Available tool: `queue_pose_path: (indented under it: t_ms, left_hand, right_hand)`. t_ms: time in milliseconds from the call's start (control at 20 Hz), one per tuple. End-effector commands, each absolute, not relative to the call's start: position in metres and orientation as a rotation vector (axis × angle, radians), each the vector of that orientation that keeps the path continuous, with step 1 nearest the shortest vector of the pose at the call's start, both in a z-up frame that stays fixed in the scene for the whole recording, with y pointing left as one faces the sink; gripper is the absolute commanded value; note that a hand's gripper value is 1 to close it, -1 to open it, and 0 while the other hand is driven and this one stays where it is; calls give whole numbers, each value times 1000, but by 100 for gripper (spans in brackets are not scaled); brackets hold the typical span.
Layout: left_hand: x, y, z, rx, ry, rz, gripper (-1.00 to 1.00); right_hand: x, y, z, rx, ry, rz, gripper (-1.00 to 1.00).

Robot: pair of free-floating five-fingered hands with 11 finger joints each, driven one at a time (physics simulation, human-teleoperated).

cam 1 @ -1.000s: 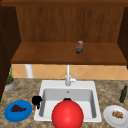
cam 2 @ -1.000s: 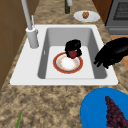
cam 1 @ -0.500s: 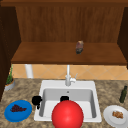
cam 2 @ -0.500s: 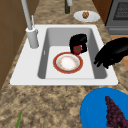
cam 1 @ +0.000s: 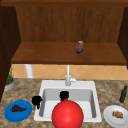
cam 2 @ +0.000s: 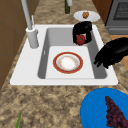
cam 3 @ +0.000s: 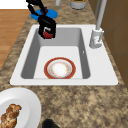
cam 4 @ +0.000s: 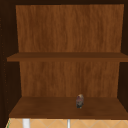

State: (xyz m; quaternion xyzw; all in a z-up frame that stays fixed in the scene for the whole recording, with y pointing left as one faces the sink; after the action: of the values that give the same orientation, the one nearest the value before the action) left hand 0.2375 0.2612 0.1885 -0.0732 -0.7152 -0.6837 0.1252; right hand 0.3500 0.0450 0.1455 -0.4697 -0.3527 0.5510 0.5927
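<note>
Right hand (cam 2: 82, 31) has its fingers curled round a small red tomato (cam 2: 80, 39), held above the far end of the sink (cam 2: 26, 75) basin. In the right side view the same hand (cam 3: 46, 23) wraps the tomato (cam 3: 48, 34) from above, the red showing below the fingers. In the front view the right hand (cam 1: 64, 94) sits just above a big red ball (cam 1: 67, 114) that blocks the basin floor; the tomato can't be made out there.

Left hand (cam 2: 112, 53) hovers over the sink's front rim, fingers loosely drooped, nothing in it. In the front view it (cam 1: 36, 100) is at the sink's left edge, next to the blue plate (cam 1: 10, 115).

The side views show what the front view hides: a red-rimmed plate (cam 2: 67, 62) flat on the basin floor, well apart from the tomato. The left side view shows dark grapes (cam 2: 115, 113) on the blue plate. The right side view shows a white plate (cam 3: 27, 105) with a pastry (cam 3: 10, 115) on it.

The front view adds the faucet (cam 1: 68, 76), a green bottle (cam 1: 123, 94) at right, and a small jar (cam 1: 79, 47) on the cabinet shelf (cam 1: 50, 56).

Tomato: round, glossy red, with a small green spot on top.
</note>
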Motion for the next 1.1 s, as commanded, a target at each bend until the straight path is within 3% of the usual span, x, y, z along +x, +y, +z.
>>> queue_pose_path:
  t_ms: [0,1050]
  left_hand:
    - [237,261,189,-213,-2084,-1992,0]
    - [237,261,189,-213,-2084,-1992,0]
  right_hand:
    - [338,47,174,-1117,-833,1265,100]
    - [285,70,346,-1141,-832,1264,100]
